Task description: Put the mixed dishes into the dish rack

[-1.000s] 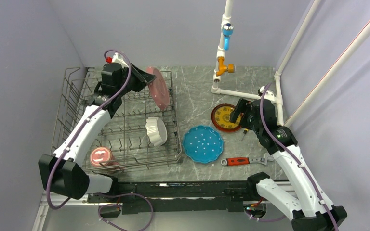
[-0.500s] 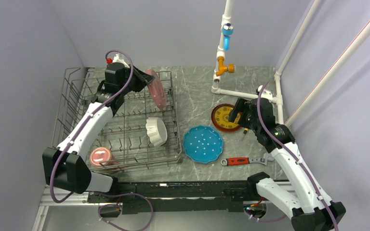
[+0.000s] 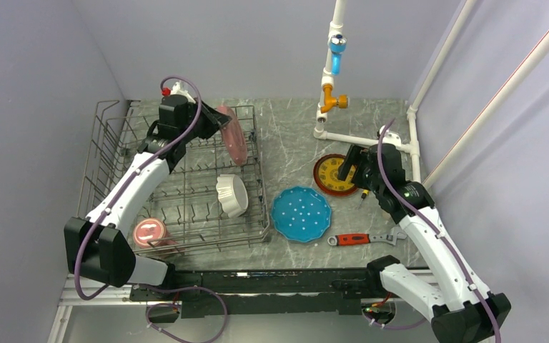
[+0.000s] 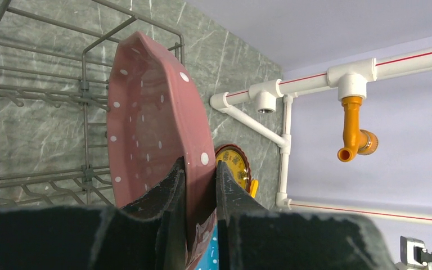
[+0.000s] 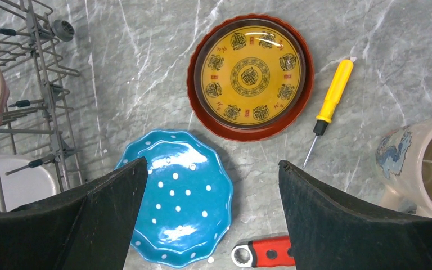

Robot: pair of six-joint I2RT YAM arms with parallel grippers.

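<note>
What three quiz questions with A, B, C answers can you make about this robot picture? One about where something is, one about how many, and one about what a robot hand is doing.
1. Where is the yellow screwdriver?
A) on the table beside the red-brown plate
B) in a drawer
C) on the floor

2. How many plates lie flat on the table?
A) one
B) two
C) four

3. What is the left gripper doing?
A) pinching the pink scalloped plate
B) wide open and empty
C) holding a spoon

Answers:
1 A, the right wrist view shows it lying next to that plate.
2 B, only the red-brown plate and the blue plate lie flat there.
3 A, its fingers close on the plate's rim and hold the plate up on edge.
</note>
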